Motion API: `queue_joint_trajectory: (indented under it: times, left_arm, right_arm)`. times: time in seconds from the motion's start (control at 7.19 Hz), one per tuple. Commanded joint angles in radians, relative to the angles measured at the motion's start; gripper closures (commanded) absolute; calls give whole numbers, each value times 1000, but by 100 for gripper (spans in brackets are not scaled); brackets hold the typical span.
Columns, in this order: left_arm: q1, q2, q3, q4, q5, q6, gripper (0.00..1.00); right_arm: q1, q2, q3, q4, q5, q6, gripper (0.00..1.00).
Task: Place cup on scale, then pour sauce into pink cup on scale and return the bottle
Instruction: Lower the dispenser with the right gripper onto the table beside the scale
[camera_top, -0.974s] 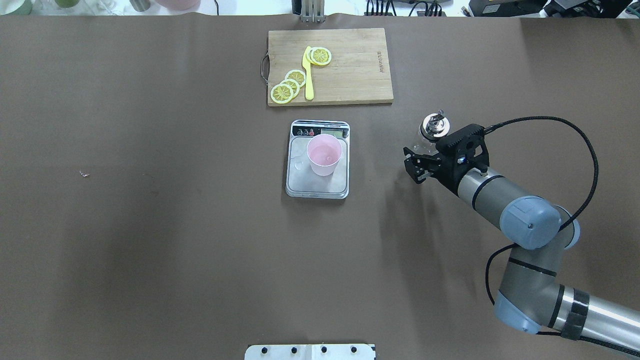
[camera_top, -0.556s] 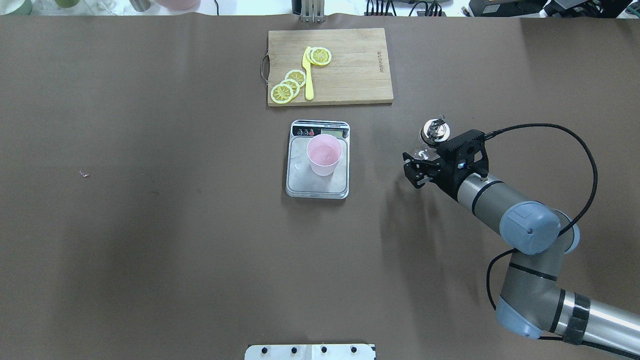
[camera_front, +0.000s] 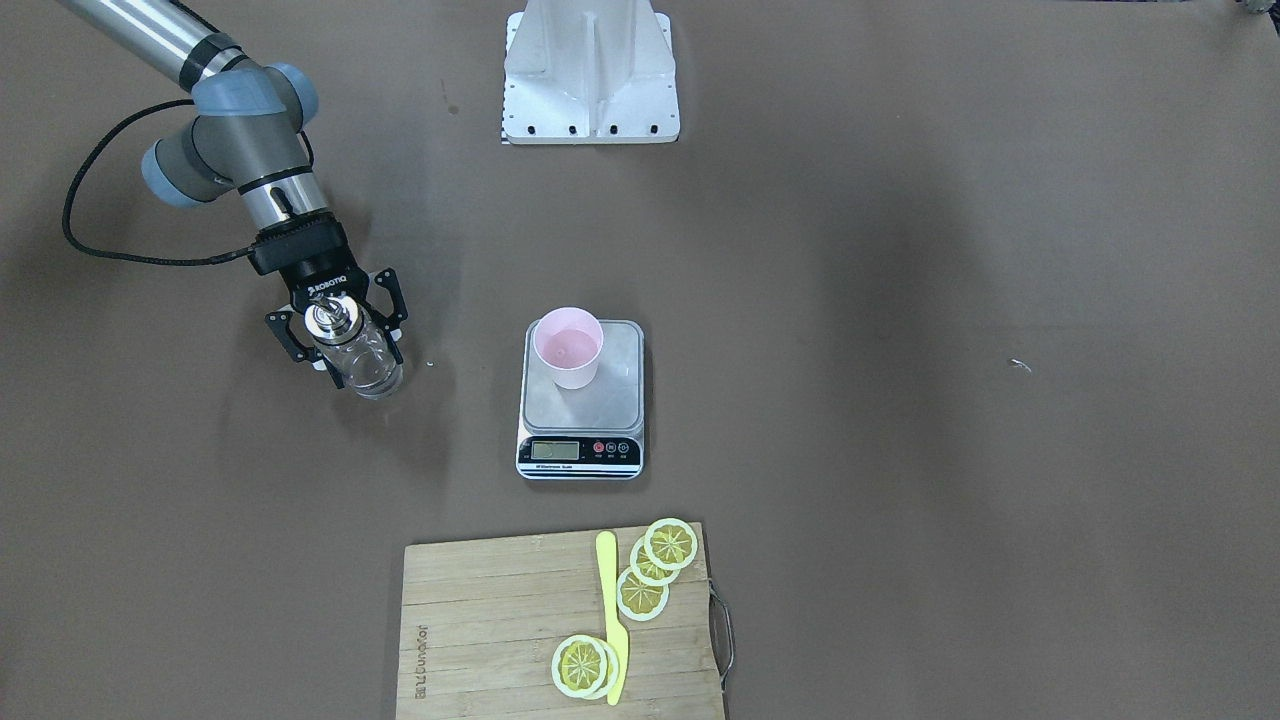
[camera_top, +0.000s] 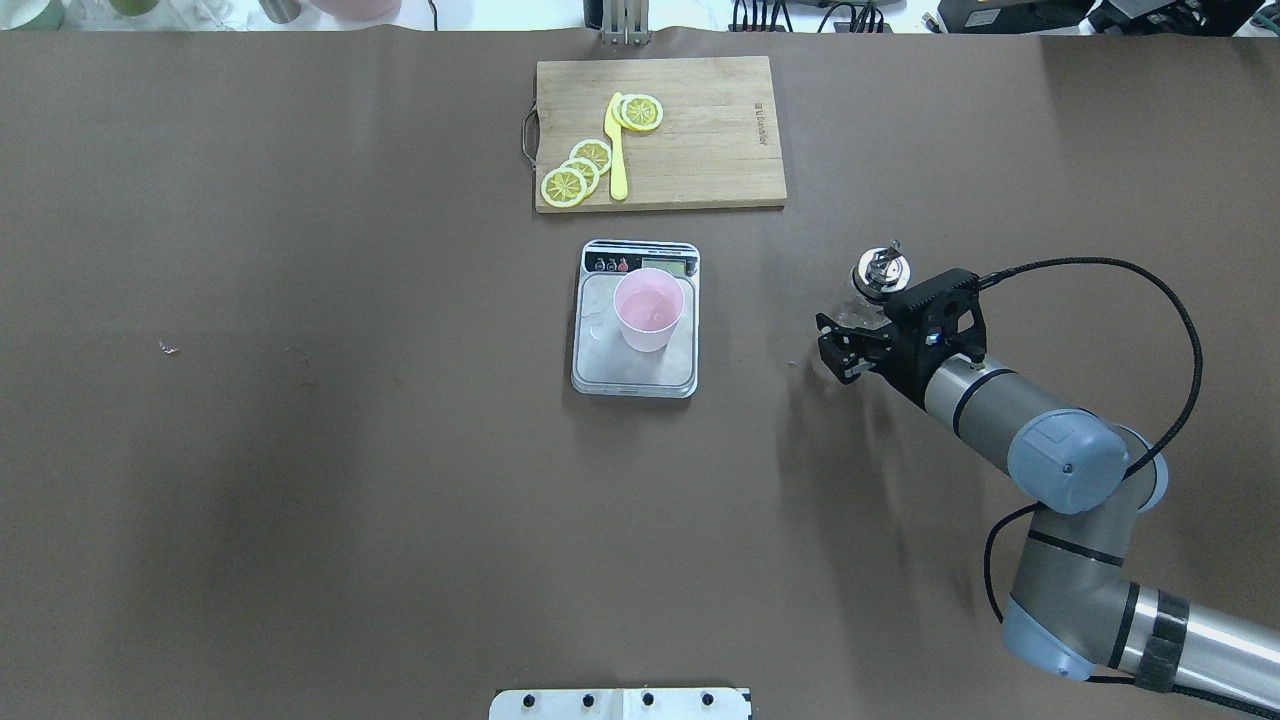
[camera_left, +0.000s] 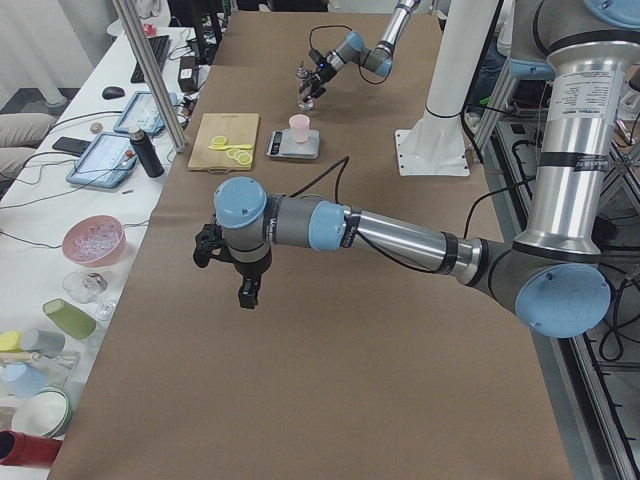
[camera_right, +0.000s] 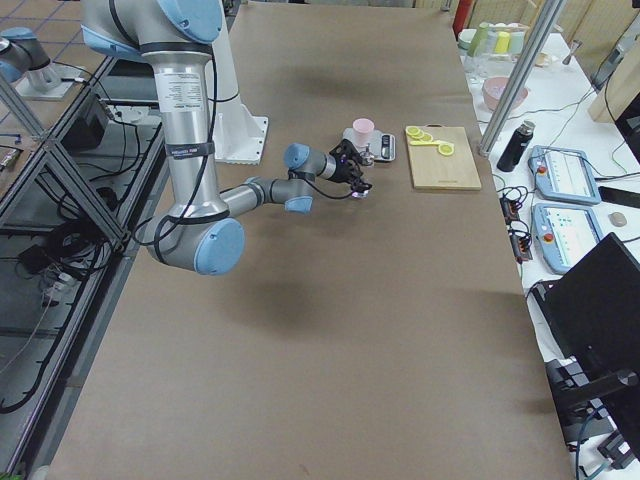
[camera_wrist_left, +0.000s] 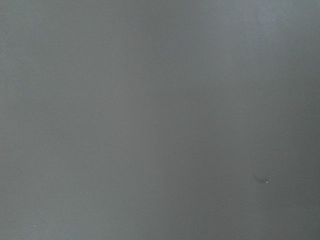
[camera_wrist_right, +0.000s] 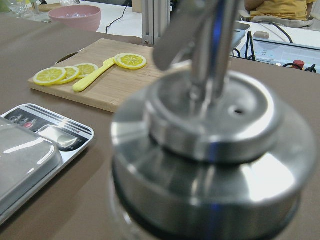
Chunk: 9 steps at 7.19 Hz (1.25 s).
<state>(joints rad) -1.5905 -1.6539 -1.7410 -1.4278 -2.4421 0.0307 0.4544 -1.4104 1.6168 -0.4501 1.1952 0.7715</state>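
One small shift is seen: the right gripper (camera_top: 840, 348), its fingers clamped on the bottle (camera_top: 882, 271) held upright between them, is drawn slightly farther from the scale (camera_top: 610, 371). The scale lies well beyond the fingertips, with the cup (camera_top: 650, 311) standing on it. Pouring is judged finished and the bottle's return begun. The left gripper (camera_left: 245, 295) hangs above the table, but whether it is open or shut cannot be judged.

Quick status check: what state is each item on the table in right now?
cup: upright on scale
scale: flat on table, display unreadable
bottle: upright, cap on, gripped
right gripper: shut on bottle
left gripper: above table, open or shut unclear
lemon slices, knife: lying on cutting board
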Motion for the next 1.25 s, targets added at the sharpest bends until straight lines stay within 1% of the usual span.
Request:
queue_joint_trajectory:
  times: [0.0,0.14,0.28,0.42,0.56,0.7,0.83,1.11]
  left_arm:
    - [0,-3,0,1,0,0,1]
    - [0,-3,0,1,0,0,1]
    - [0,-3,0,1,0,0,1]
    - [0,-4,-2,1,0,0,1]
    - [0,-6,0,1,0,-2,1]
    - [0,-4,0,1,0,0,1]
    - [0,-4,0,1,0,0,1]
    - [-2,-6,0,1,0,0,1]
  right_arm:
    - [-2,2,-21,4,0,0,92]
    - [-2,1,-21,7,0,0,91]
    - [-2,2,-21,5,0,-6,83]
    - [-2,5,-20,7,1,-17,50]
    - [-2,8,-14,8,-2,-15,23]
    - [0,7,-14,10,-3,-17,14]
    - [0,7,-12,25,0,-17,1]
    - [1,4,-14,28,0,-17,1]
